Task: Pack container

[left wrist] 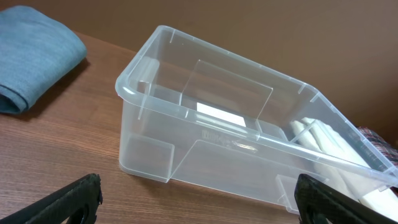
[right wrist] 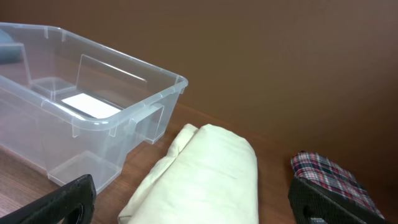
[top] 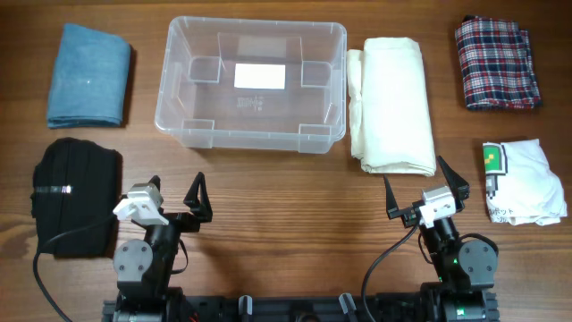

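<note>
The clear plastic container (top: 253,82) stands empty at the table's back centre, a white label patch (top: 260,76) on its base. It also shows in the left wrist view (left wrist: 205,143) and in the right wrist view (right wrist: 87,118). My left gripper (top: 175,195) is open and empty near the front edge, in front of the container's left half. My right gripper (top: 425,190) is open and empty near the front edge, in front of a folded cream cloth (top: 391,103). The cream cloth lies right of the container and shows in the lower middle of the right wrist view (right wrist: 205,180).
A folded blue cloth (top: 88,73) lies at the back left. A black folded garment (top: 75,192) lies at the front left. A red plaid cloth (top: 496,63) lies at the back right. A white printed garment (top: 523,182) lies at the front right.
</note>
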Controlling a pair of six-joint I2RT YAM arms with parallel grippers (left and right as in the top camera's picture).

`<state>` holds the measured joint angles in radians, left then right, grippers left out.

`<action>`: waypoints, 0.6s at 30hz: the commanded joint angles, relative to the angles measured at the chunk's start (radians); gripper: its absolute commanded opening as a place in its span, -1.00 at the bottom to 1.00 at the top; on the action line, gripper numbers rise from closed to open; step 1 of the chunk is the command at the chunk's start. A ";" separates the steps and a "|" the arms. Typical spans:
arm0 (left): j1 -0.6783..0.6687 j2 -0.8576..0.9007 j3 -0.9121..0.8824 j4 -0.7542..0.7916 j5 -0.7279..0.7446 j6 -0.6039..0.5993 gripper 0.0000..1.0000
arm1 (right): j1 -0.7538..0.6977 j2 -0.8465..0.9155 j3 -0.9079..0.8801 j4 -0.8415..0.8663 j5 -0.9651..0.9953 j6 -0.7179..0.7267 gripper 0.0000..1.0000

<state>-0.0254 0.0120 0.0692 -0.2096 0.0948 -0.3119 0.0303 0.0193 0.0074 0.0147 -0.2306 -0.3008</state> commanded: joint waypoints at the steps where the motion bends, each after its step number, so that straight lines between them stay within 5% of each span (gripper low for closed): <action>1: -0.005 -0.006 -0.006 0.003 -0.006 0.016 0.99 | 0.001 -0.002 -0.002 0.003 0.045 -0.015 1.00; 7: -0.005 -0.006 -0.006 0.003 -0.006 0.016 1.00 | 0.001 -0.002 -0.002 0.090 0.035 -0.005 0.99; 11: -0.005 -0.006 -0.006 0.003 -0.006 0.016 1.00 | 0.001 0.000 0.026 0.258 0.124 0.148 0.99; 16: -0.005 -0.006 -0.006 0.003 -0.006 0.016 1.00 | 0.001 0.069 0.092 0.525 0.141 0.146 0.99; 18: -0.005 -0.006 -0.006 0.003 -0.006 0.016 1.00 | 0.001 0.095 0.092 0.451 0.129 0.146 0.99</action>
<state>-0.0254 0.0120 0.0692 -0.2096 0.0948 -0.3119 0.0303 0.0799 0.0917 0.5323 -0.1108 -0.1787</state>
